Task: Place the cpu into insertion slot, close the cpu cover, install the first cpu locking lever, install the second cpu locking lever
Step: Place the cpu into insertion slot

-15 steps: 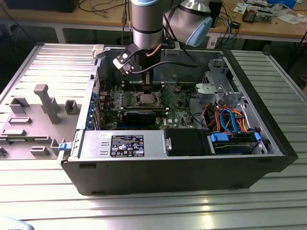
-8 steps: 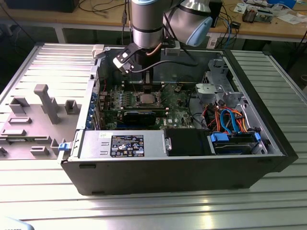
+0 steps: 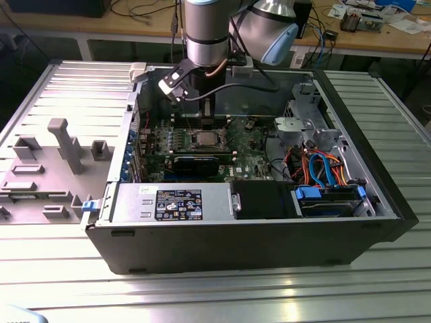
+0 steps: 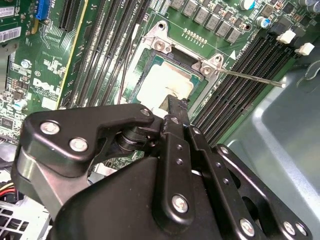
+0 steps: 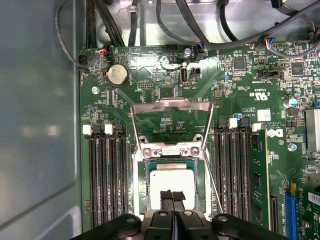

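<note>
The cpu [image 5: 172, 181], a flat silver-grey square, lies in the insertion slot [image 5: 137, 190] on the green board; in the second wrist view the cpu [image 4: 162, 82] also sits inside the slot's metal rim. The cpu cover [image 5: 170, 104], a thin silver frame with a square window, is swung open and lies back beyond the slot. A thin metal locking lever [image 5: 214, 185] runs beside the slot and its rod [image 4: 250, 78] sticks out unlatched. My gripper [image 5: 172, 196] hangs just over the cpu's near edge, fingers pressed together with nothing between them. In the exterior view my gripper [image 3: 207, 114] reaches down into the case above the slot [image 3: 204, 139].
Long black memory slots [image 5: 105, 175] flank the socket on both sides. A coin battery [image 5: 118, 75] and black cables [image 5: 165, 22] lie beyond the cover. The case wall [image 5: 35, 125] is close on one side. Drive bays with orange and blue cables [image 3: 323, 168] fill the exterior view's right.
</note>
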Available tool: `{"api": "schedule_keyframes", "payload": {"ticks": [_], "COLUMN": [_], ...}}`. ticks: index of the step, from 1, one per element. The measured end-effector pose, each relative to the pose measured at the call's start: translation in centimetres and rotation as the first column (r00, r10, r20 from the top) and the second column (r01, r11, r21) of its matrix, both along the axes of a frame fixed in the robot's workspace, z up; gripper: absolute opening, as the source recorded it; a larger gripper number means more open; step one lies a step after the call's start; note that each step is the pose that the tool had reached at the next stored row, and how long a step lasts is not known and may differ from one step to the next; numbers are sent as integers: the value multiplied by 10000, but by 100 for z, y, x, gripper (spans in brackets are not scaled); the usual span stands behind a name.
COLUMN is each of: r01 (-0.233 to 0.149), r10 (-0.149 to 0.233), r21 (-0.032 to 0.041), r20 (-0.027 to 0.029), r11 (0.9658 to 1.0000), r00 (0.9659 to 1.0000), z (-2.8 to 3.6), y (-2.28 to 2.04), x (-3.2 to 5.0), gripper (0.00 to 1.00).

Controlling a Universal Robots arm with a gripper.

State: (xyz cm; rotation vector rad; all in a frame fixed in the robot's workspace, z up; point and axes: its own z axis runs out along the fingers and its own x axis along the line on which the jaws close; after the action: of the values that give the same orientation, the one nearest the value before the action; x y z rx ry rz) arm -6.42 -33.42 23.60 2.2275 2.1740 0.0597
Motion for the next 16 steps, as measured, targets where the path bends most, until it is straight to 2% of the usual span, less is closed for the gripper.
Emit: {"api": "schedule_keyframes", "payload": {"ticks": [16], "r01": [0], "r10": [0], "r21": [1], "r20": [1], "r11": [10000], "r00": [10000], "z": [53], "y": [0], "x": [0], "gripper": [11]}}
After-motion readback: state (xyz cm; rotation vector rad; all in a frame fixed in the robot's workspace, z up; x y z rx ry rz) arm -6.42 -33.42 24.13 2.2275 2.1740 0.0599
